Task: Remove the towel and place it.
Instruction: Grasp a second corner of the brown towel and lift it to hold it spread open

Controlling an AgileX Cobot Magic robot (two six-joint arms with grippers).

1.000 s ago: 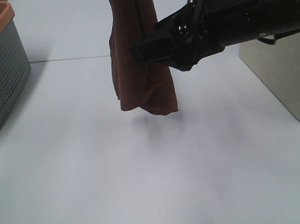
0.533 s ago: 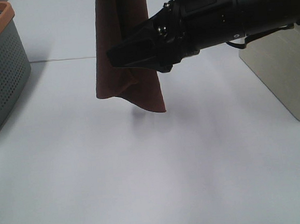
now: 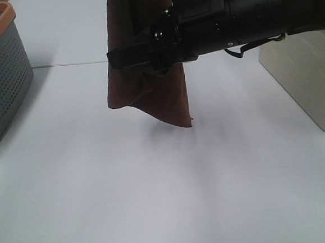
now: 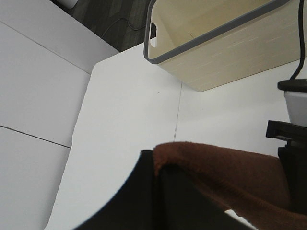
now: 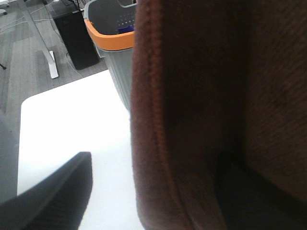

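Observation:
The dark reddish-brown towel (image 3: pixel 155 94) hangs down from the top edge of the exterior high view, its lower corner just above the white table (image 3: pixel 157 200). In the left wrist view the towel (image 4: pixel 230 177) is folded over my left gripper's dark finger (image 4: pixel 144 196), which pinches it; that gripper is out of the exterior view. My right gripper (image 3: pixel 128 58) reaches across from the right at the towel's mid height. In the right wrist view its jaws are open with the towel's edge (image 5: pixel 201 96) between the fingers (image 5: pixel 53 196).
A grey perforated basket with an orange rim (image 3: pixel 1 72) stands at the far left, also in the right wrist view (image 5: pixel 112 28). A beige bin (image 3: pixel 306 82) stands at the right, also in the left wrist view (image 4: pixel 225 52).
My right gripper has moved left across the hanging towel. The towel has shifted left and hangs wider, its lower corner a little further right.

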